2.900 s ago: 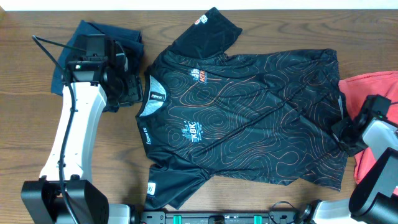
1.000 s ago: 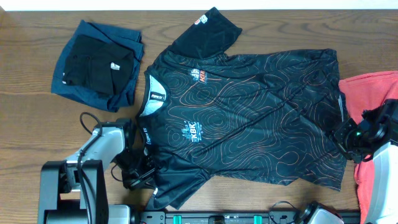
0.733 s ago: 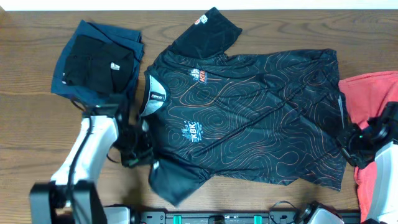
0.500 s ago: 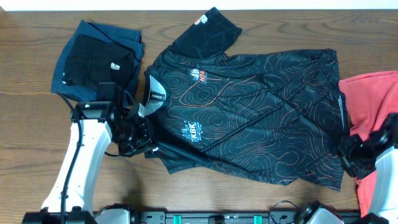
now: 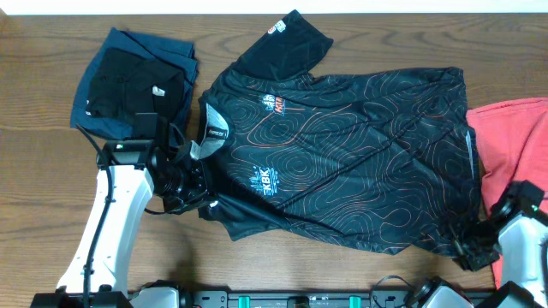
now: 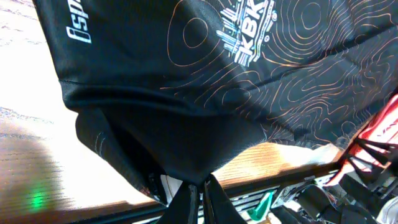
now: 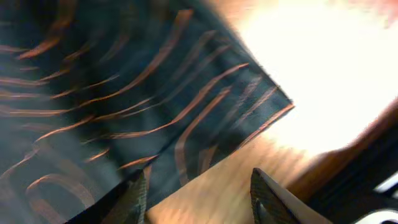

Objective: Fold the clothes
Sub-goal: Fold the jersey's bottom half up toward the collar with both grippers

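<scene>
While the black jersey (image 5: 342,162) lies spread across the table (image 5: 34,214), both arms sit at its near edge.
Overhead: left arm (image 5: 116,214) angles in from near left, left gripper (image 5: 195,195) at the bunched near sleeve; right gripper (image 5: 469,248) at the near-right hem corner. Left wrist: jaws pinched tight on the jersey. Right wrist: blurry, fingers (image 7: 134,198) spread apart, hem corner just beyond them.

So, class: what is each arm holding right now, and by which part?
The left fingers are shut on the black jersey, pinching the sleeve nearest the robot's base. The right fingers are open at the jersey's hem corner and hold nothing.
</scene>
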Robot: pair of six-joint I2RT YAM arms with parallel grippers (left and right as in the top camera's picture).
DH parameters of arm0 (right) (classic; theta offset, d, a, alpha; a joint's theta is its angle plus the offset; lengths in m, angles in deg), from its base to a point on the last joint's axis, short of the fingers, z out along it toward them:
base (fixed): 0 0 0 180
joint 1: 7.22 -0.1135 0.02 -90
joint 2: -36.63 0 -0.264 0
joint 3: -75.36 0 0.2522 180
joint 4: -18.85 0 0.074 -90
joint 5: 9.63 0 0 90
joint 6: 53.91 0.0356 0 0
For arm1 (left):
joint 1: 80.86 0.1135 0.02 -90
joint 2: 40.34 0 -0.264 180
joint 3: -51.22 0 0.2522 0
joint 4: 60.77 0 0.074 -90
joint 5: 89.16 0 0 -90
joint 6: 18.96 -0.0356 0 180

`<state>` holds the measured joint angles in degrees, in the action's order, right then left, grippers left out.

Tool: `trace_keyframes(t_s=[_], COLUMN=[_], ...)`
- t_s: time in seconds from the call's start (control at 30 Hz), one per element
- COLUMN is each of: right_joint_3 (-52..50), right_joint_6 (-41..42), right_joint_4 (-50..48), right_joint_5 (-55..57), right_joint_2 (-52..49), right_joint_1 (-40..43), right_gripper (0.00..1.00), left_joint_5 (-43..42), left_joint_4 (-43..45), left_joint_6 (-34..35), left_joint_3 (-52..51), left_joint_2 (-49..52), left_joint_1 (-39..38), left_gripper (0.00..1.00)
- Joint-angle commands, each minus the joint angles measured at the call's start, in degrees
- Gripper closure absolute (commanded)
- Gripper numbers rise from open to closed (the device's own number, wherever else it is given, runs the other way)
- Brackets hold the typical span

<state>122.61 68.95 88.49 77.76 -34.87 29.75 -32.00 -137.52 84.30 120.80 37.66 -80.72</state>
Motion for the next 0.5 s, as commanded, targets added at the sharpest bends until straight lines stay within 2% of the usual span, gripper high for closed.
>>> trace_keyframes(t_s=[0.0, 0.17, 0.37, 0.43, 0.47], right_joint_3=[-1.6, -3.2, -5.3, -5.8, -5.9], right_joint_6=[4.0, 4.9, 4.8, 4.8, 4.8], right_joint_4=[-2.6, -6.2, -9.4, -10.1, -10.5], right_joint_5=[6.7, 7.5, 8.3, 8.9, 9.1], right_joint_2=[-0.1, -0.2, -2.4, -3.9, -4.6], right_joint_1=[1.5, 3.6, 5.9, 6.2, 6.3], right_gripper=[0.46, 0.54, 0.59, 0.66, 0.73], left_joint_5=[-0.2, -0.1, -0.2, -0.1, -0.1], left_joint_4=[-0.2, -0.1, 0.3, 0.3, 0.3], left_joint_6=[-0.9, -0.9, -0.9, -0.9, -0.9], left_joint_3=[0.6, 0.6, 0.6, 0.6, 0.6], left_joint_2=[-0.2, -0.2, -0.2, -0.2, -0.2], left_joint_1=[-0.1, -0.1, -0.1, -0.1, -0.1], left_gripper=[0.94, 0.94, 0.94, 0.94, 0.94])
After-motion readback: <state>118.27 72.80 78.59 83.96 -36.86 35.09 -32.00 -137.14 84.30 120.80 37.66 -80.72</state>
